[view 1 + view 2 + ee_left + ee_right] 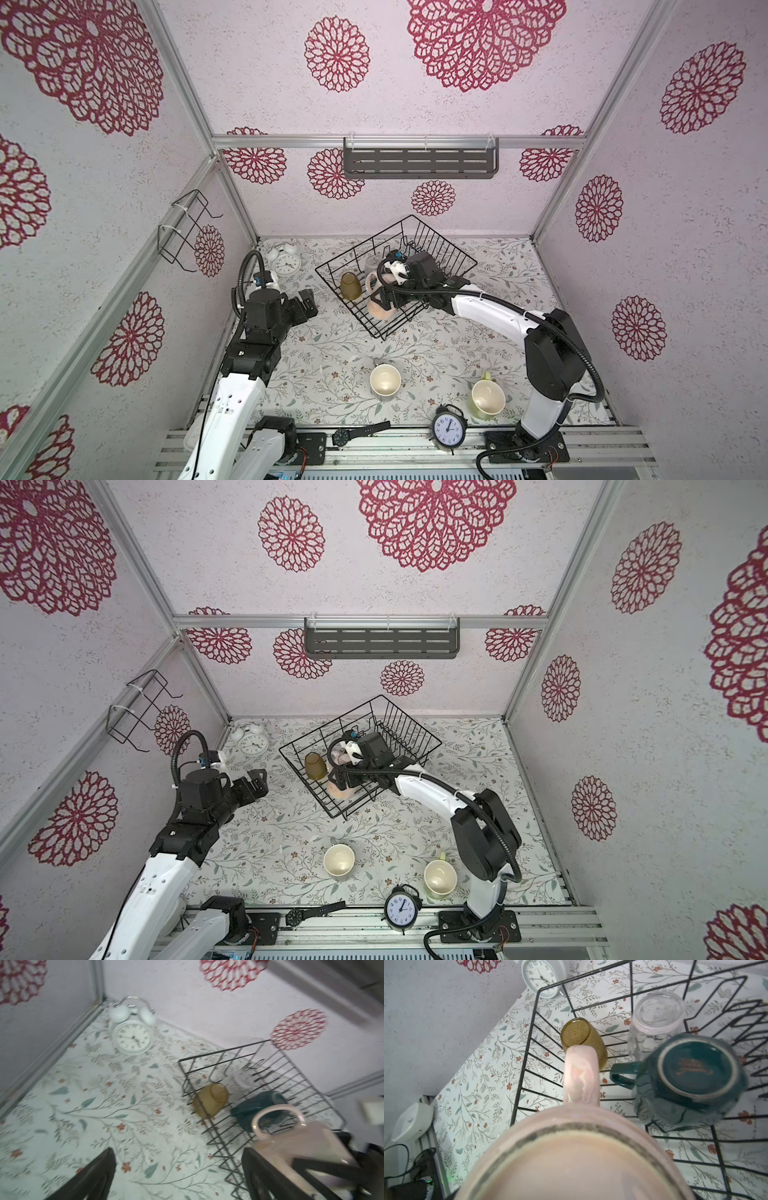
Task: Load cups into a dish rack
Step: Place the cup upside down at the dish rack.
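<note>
From above, right arm (490,316) hides the teal mug (691,1076) and most of the pink mug (377,311). Right wrist view: pink mug fills half the frame, cut by the edge; fingers of the right hand (382,301) hidden behind it. Left wrist view smeared, rack (220,1051) runs off-frame. Watch (341,437) dial unreadable.

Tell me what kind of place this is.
Most likely a robot test booth staged as a kitchen corner: an aluminium frame with wallpapered panels, a left arm and right arm bolted to a front rail, and a dish rack holding cups on a floral mat.
</note>
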